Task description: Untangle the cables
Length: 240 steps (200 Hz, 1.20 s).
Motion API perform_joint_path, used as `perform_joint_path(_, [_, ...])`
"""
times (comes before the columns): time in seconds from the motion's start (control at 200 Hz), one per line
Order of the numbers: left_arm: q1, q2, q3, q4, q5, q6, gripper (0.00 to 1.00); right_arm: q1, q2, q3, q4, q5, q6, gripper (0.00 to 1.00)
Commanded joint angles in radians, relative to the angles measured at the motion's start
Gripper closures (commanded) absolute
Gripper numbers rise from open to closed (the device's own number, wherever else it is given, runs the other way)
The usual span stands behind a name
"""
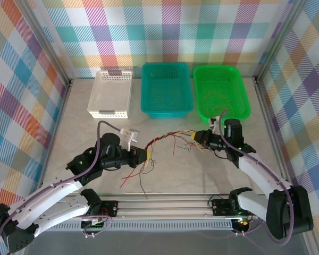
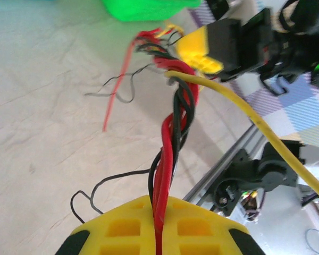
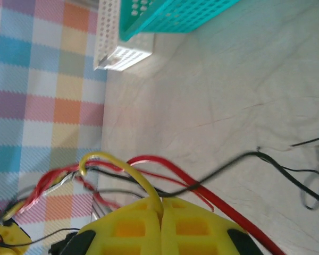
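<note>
Red, black and yellow cables (image 1: 162,139) hung twisted over the table (image 1: 202,175) between the left end effector (image 1: 147,154) and the right end effector (image 1: 195,137), both clenched on them. A white basket (image 1: 110,94), a teal basket (image 1: 166,89) and a green basket (image 1: 221,93) stood behind.

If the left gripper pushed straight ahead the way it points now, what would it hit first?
The left gripper points along the twisted cables it holds; past them, likely the right gripper first, though depth is unclear.
</note>
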Motion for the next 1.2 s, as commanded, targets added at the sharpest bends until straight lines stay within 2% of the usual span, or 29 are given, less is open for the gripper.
perform_joint_path(0.0, [0.011, -0.028, 0.056, -0.155, -0.106, 0.016, 1.0, -0.097, -0.025, -0.011, -0.102, 0.013, 0.019, 1.0])
perform_joint_path(0.21, [0.056, -0.022, 0.115, -0.297, -0.168, 0.013, 1.0, -0.244, -0.039, 0.007, -0.206, -0.009, -0.013, 1.0])
perform_joint_path(0.38, [0.077, -0.006, 0.151, -0.356, -0.181, 0.012, 1.0, -0.303, -0.063, 0.03, -0.269, 0.004, -0.043, 1.0])
perform_joint_path(0.74, [0.165, 0.038, 0.266, -0.527, -0.275, 0.087, 1.0, -0.495, -0.184, 0.146, -0.531, 0.147, -0.134, 1.0])
perform_joint_path(1.02, [0.265, 0.068, 0.277, -0.571, -0.292, 0.139, 1.0, -0.617, -0.261, 0.183, -0.624, 0.228, -0.119, 1.0])
perform_joint_path(1.195, [0.336, 0.057, 0.248, -0.553, -0.256, 0.149, 1.0, -0.641, -0.277, 0.165, -0.606, 0.192, -0.101, 1.0])
